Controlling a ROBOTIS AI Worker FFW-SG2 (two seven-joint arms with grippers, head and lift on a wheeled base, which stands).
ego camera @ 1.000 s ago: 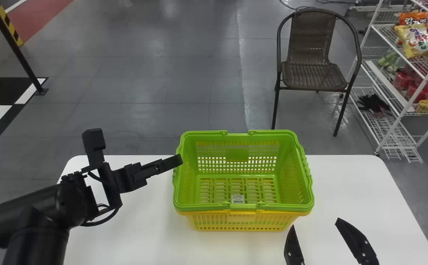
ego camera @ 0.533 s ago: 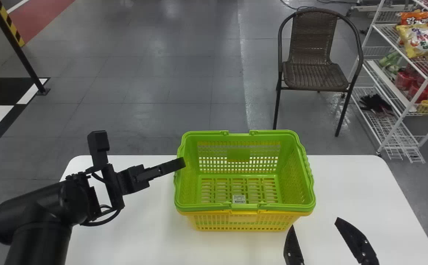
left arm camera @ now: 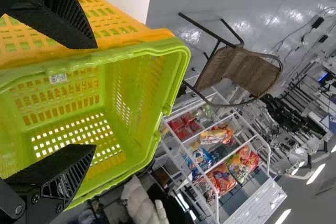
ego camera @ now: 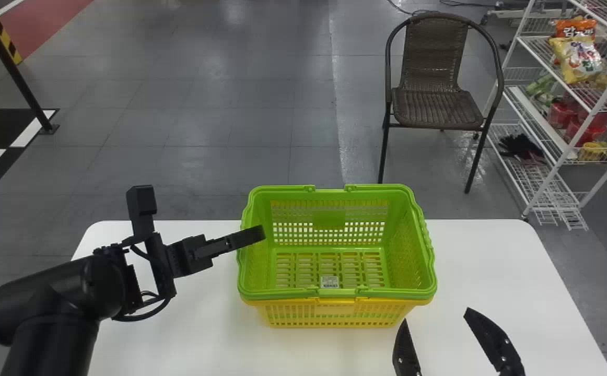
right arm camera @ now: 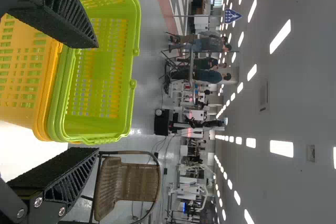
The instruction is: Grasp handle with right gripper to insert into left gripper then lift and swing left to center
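Left tool (ego camera: 202, 210) nearer green basket (ego camera: 282, 294), head view turned right

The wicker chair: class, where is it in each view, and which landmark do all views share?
Head view: chair beyond the table, upper right.
Left wrist view: chair beside the white shelves.
Right wrist view: chair just past one finger.
Shared landmark: green basket.

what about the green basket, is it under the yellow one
No, the green basket sits nested in the yellow basket, rim on top.
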